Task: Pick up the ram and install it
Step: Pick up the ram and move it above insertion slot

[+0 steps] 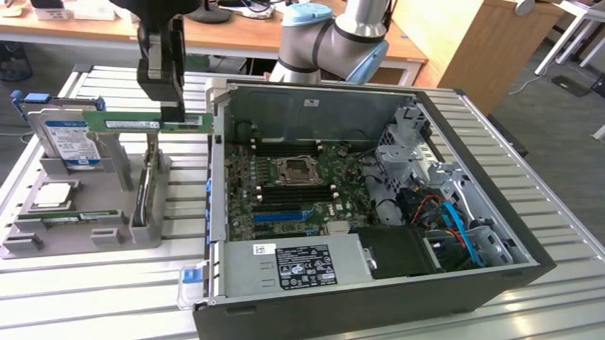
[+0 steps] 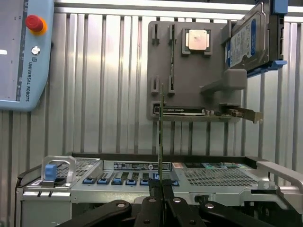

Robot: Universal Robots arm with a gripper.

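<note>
My black gripper (image 1: 173, 113) hangs over the grey parts holder (image 1: 24, 248) at the exterior view's left, shut on the ram (image 1: 123, 123). The ram is a long green stick with a white label, held level above the holder, beside the open computer case (image 1: 492, 283). In the wrist view the ram (image 2: 161, 132) appears edge-on as a thin upright strip between my closed fingers (image 2: 150, 208), at the gripper (image 2: 161, 189). The motherboard's dark memory slots (image 1: 295, 190) lie next to the processor socket (image 1: 295, 168) inside the case.
The holder carries a hard drive (image 1: 71, 138) standing on edge, a silver processor chip (image 1: 53, 194) and another green stick (image 1: 76, 216). The case's left wall (image 1: 215, 163) rises between the holder and the motherboard. A teach pendant (image 2: 23, 52) lies on the slatted table.
</note>
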